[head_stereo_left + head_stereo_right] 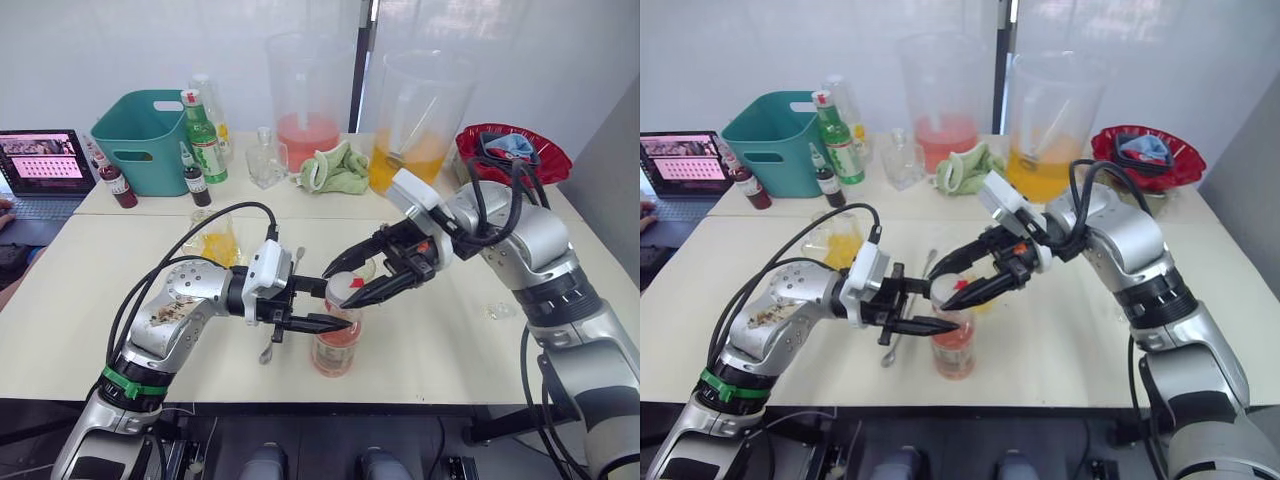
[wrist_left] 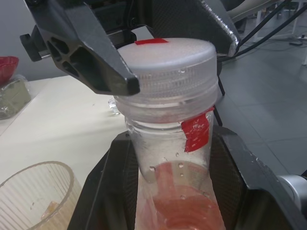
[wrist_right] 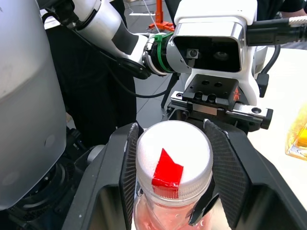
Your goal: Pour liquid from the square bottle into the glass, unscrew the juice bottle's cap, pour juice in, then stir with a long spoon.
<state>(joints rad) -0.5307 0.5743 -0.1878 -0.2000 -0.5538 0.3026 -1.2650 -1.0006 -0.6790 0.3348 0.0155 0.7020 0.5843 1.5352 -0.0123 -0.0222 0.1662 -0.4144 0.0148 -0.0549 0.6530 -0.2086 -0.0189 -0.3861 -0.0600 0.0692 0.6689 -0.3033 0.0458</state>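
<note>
Juice bottle [image 1: 336, 345] gripped by left claw [image 1: 318, 307], right claw [image 1: 352, 282] clamping cap [image 3: 173, 161]

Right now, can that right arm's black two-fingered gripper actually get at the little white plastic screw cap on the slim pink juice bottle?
Probably yes: the right gripper already has a finger on each side of the white cap, nothing between. The left gripper clamps the juice bottle lower down, below the cap.

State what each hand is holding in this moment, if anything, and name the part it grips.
The left hand holds the juice bottle by its neck, just under the cap. The right hand clasps that cap by its sides.
</note>
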